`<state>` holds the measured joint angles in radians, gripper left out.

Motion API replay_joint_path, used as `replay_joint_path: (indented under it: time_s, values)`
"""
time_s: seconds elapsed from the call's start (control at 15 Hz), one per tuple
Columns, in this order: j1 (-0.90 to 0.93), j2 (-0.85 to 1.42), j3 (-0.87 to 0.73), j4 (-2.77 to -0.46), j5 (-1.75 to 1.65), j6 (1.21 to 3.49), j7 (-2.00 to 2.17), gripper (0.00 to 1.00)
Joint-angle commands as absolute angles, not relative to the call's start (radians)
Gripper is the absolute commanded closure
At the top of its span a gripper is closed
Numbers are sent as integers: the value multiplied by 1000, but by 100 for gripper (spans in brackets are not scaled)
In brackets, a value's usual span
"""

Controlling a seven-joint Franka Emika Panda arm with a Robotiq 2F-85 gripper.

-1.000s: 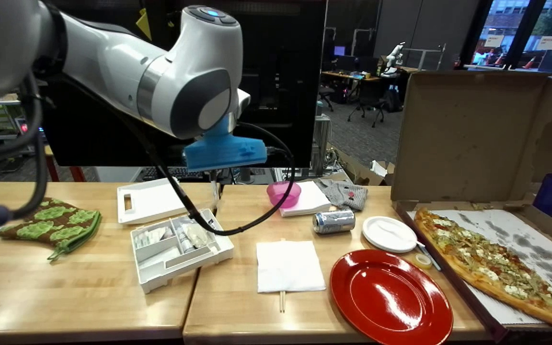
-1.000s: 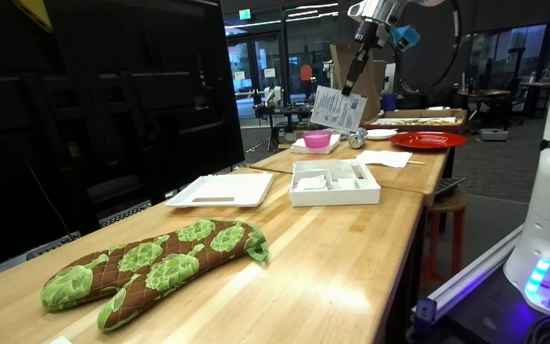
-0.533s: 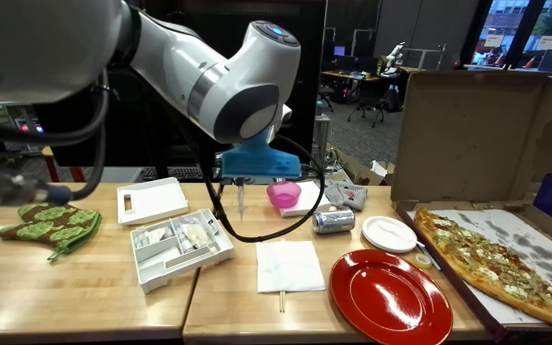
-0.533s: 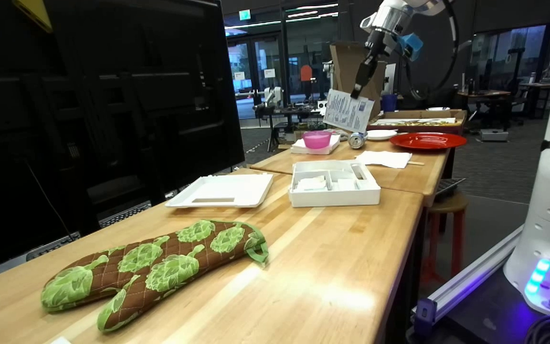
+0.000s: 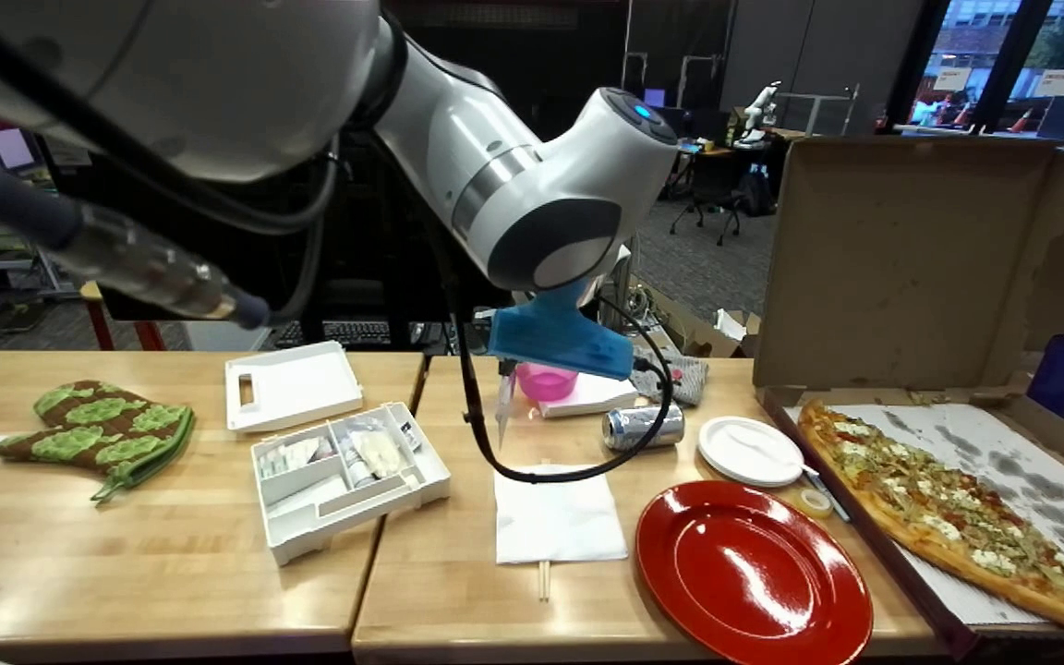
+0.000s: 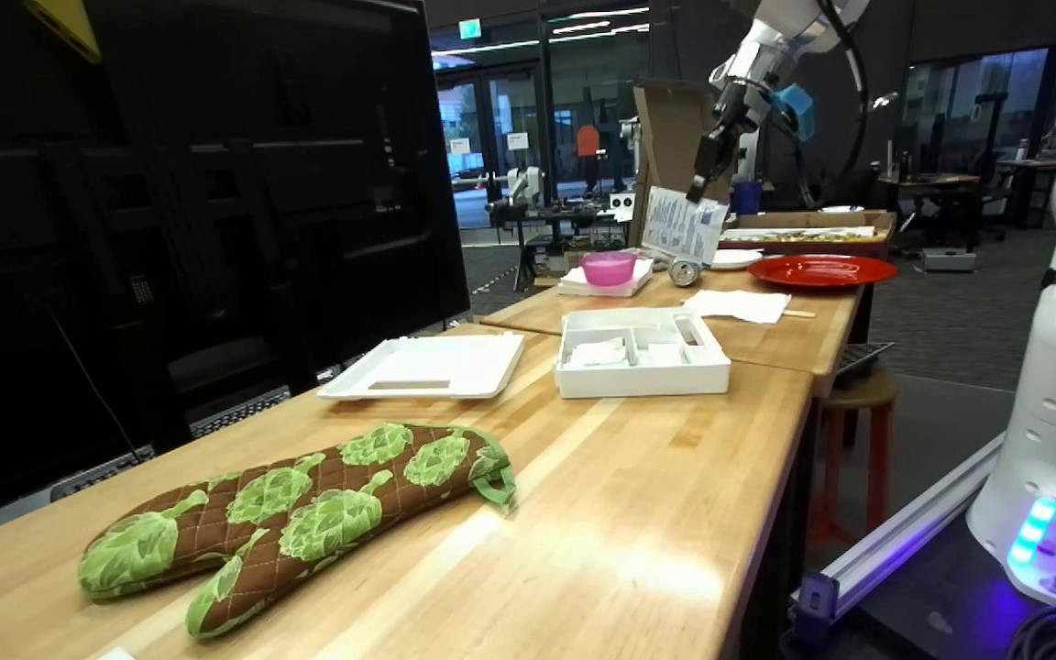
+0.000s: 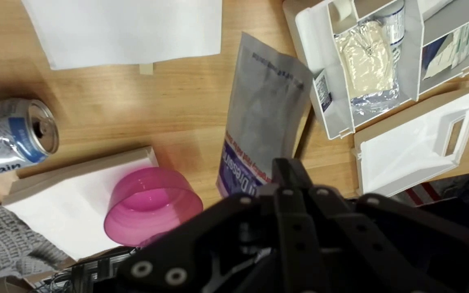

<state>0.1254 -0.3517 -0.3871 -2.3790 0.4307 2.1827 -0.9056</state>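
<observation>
Now carries the dressing packet [image 7: 264, 112] lower and farther along above the tabletop [image 6: 583, 513] than a second ago, away from the lidless white box [image 6: 647, 380] and nearer the soda can [image 7: 0, 134]. Means, by judgement, a carry in mid-course, with no release yet. Keeps the gripper [image 6: 697, 193] drawn fully together, with no gap visible between the fingers [image 7: 289, 175], pinching the thin packet near one edge. Holds it in the air, seemingly off the tabletop, between the white box and the pink bowl [image 7: 149, 177] as seen from the wrist, with a white napkin [image 5: 558, 517] off to the side. Looks flat, thin and a little limp, hanging tilted rather than upright. Shows toward the wrist a greyish, slightly shiny face, with a purple band near the grip bearing the word "Dressing" upside down, and red lettering running along it. Carries rows of small bluish print and pictures on the side turned to an exterior view, too small to read. Seems light, so possibly prone to swaying.
</observation>
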Motion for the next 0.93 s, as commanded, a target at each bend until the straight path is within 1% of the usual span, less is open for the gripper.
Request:
replay_joint_path:
  time_s: [0.0,0.4,0.87]
  values:
    - [60,-267,-385,-2306,504,2118,-954,100]
    - [-27,-168,-358,-2254,569,2091,-971,100]
    - [-62,-52,-275,-2237,592,2181,-958,100]
